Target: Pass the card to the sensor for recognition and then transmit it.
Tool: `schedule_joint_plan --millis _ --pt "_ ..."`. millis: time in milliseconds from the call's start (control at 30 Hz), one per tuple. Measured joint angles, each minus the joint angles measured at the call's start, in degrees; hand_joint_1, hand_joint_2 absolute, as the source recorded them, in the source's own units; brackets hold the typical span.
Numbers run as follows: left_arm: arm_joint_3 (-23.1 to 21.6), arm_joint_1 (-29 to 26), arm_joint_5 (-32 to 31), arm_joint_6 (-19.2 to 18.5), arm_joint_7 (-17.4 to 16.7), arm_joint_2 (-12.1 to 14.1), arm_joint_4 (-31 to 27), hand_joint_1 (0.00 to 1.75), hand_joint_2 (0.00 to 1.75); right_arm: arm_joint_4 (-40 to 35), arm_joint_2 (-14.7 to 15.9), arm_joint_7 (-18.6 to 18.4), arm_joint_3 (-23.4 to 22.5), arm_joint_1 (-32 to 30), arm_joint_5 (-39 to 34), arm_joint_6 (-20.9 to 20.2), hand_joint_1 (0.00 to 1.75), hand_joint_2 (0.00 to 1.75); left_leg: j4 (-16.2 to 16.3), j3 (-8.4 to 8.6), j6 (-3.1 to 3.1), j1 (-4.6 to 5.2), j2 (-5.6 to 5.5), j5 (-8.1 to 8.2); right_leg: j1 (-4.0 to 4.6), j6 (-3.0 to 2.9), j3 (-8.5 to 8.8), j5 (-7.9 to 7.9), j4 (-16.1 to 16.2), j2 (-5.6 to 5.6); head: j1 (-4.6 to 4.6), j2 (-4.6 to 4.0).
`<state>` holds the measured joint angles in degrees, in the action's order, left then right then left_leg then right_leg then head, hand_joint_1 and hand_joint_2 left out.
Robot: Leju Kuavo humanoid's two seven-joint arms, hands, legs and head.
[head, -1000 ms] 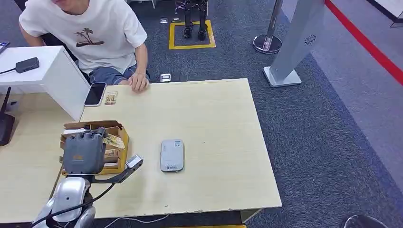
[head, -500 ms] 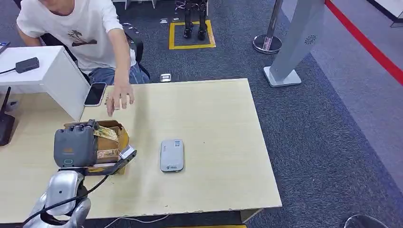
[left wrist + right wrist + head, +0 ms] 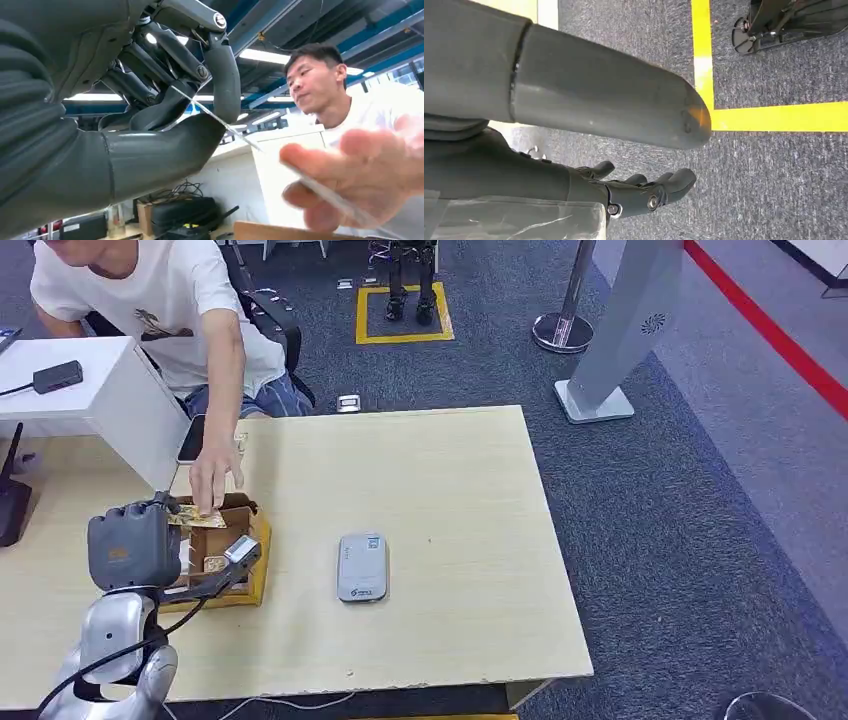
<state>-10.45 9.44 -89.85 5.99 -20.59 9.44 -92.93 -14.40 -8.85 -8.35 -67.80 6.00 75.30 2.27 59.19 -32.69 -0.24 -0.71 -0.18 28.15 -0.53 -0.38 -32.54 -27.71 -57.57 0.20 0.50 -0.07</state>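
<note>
Now: card handover over the box, left of the sensor.
Left hand (image 3: 130, 545) raised above the cardboard box (image 3: 215, 550), pinching the card (image 3: 196, 519) between thumb and fingers at its near end; person's hand (image 3: 214, 475) closing on the far end. Sensor (image 3: 361, 566) flat on the table (image 3: 450, 500), well apart to the right of the box. Right hand (image 3: 624, 192) hanging over grey carpet, fingers loosely apart, holding nothing. Likely trouble: a tug of war or a bent card if the pinch is not eased while the person pulls; a drop into the box if eased too soon. From the head view, a good length of card past the knuckles; from the left wrist view, the card edge-on, running from the thumb pinch straight into the person's fingertips (image 3: 320, 165).
</note>
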Motion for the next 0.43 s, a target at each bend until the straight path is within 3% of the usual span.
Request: schedule_joint_plan --millis 433 --pt "3.87 1.07 0.0 -0.44 0.96 -0.72 2.43 1.75 1.75 0.0 0.0 0.0 0.09 0.0 0.0 -0.02 0.0 0.0 0.0 0.01 0.0 -0.01 0.03 0.0 0.0 0.0 0.0 0.0 0.0 0.02 0.02 0.0"
